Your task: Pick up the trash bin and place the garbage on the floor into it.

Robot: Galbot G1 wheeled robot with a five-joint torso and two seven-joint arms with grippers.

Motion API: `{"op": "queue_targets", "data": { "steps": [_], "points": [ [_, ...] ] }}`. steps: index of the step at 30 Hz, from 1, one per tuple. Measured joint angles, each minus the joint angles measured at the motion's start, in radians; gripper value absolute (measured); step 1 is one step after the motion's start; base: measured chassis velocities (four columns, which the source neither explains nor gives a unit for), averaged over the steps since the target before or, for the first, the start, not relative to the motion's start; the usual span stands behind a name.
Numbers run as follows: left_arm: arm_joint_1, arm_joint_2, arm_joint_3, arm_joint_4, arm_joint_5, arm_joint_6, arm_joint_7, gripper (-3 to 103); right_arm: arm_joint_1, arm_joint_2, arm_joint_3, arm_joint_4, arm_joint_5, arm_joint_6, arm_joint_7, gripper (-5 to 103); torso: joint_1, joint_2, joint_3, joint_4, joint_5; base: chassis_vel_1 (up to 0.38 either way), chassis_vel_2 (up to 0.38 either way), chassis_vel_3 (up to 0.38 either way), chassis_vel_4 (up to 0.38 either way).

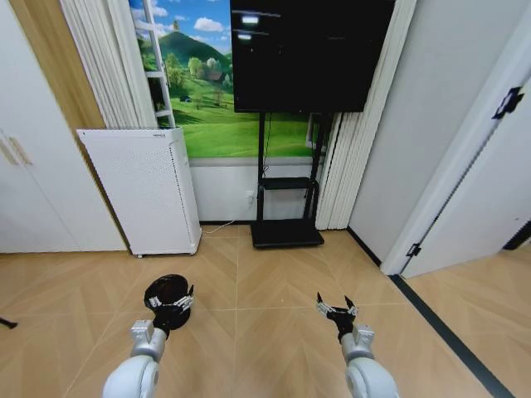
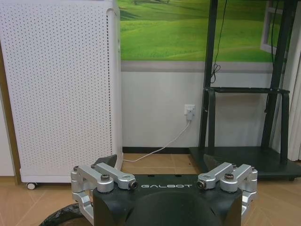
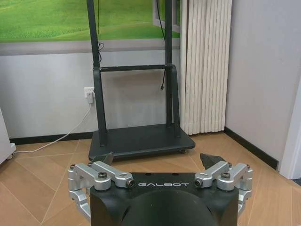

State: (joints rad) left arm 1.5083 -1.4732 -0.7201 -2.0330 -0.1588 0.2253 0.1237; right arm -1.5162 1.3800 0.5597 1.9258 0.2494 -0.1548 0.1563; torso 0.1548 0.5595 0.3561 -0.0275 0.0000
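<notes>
The trash bin, small, round and black, stands on the wooden floor in front of the white appliance. My left gripper hovers right at its near rim, fingers spread and nothing between them. In the left wrist view the gripper looks toward the wall, and a bit of the bin's rim shows beside the gripper's base. My right gripper hangs open over bare floor to the right, also seen in the right wrist view. The garbage is out of view.
A tall white perforated appliance stands on casters against the wall behind the bin. A black TV stand with a screen is at the centre, curtains to its right, and a door frame at far right.
</notes>
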Motion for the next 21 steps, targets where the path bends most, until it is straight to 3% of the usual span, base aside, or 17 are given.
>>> {"op": "queue_targets", "data": {
  "steps": [21],
  "points": [
    [-0.004, -0.02, 0.0, 0.0, -0.007, 0.002, -0.01, 100, 0.003, -0.012, 0.0, -0.001, 0.009, 0.001, -0.003, 100, 0.035, 0.085, 0.051, 0.0001, 0.0, 0.0, 0.0, 0.0, 0.0]
  ]
}}
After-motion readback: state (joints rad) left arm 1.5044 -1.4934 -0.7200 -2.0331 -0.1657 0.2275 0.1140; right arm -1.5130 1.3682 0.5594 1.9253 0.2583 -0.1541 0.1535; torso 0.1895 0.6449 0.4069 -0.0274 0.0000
